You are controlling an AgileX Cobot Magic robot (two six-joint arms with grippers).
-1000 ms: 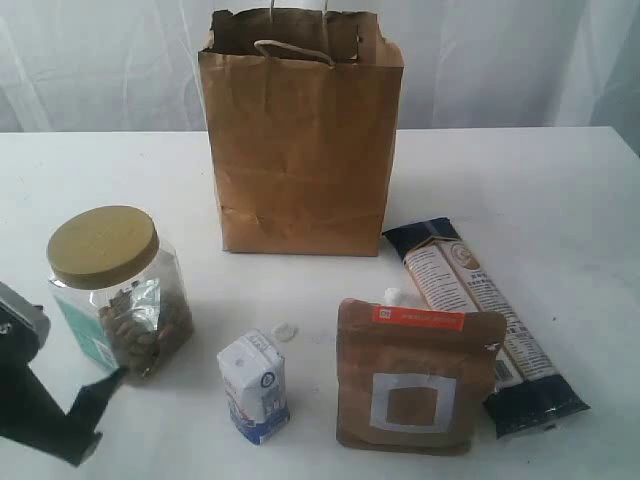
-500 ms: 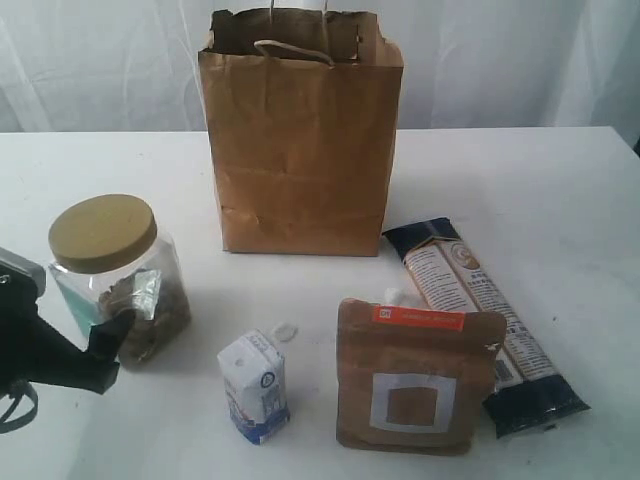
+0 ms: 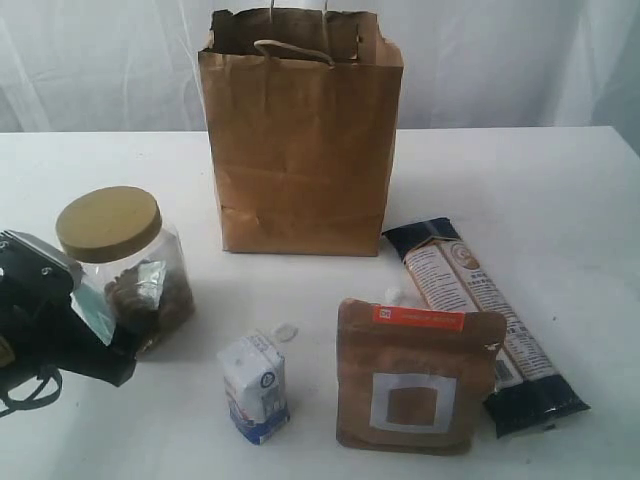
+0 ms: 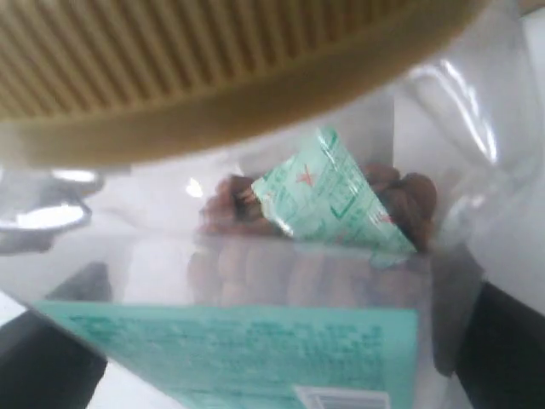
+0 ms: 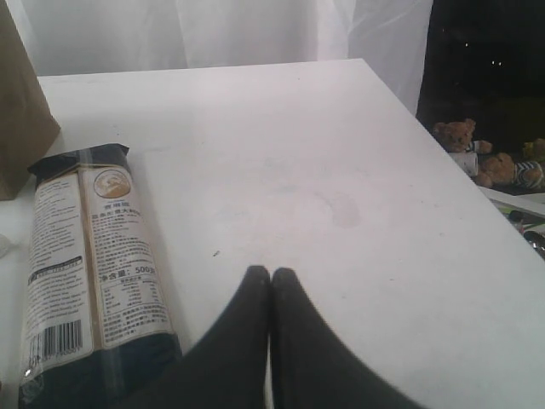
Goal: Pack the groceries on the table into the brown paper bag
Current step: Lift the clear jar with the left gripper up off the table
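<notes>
straddling the clear jar with tan lid [image 3: 130, 275] low on its body, your left gripper [image 3: 105, 350] has its jaws spread wide and unclenched, one on each side, likely so it can close below the lid for a firm lift. the jar sits at the near left of the table [image 3: 560, 190], well apart from the brown paper bag [image 3: 300, 150], which stands open-topped at the back. your right gripper [image 5: 271, 271] is pinched closed and empty, hovering beside the long dark packet [image 5: 85, 256], out of the way.

claw [image 5: 271, 275] closed, long dark packet [image 5: 89, 256] nearby
</notes>
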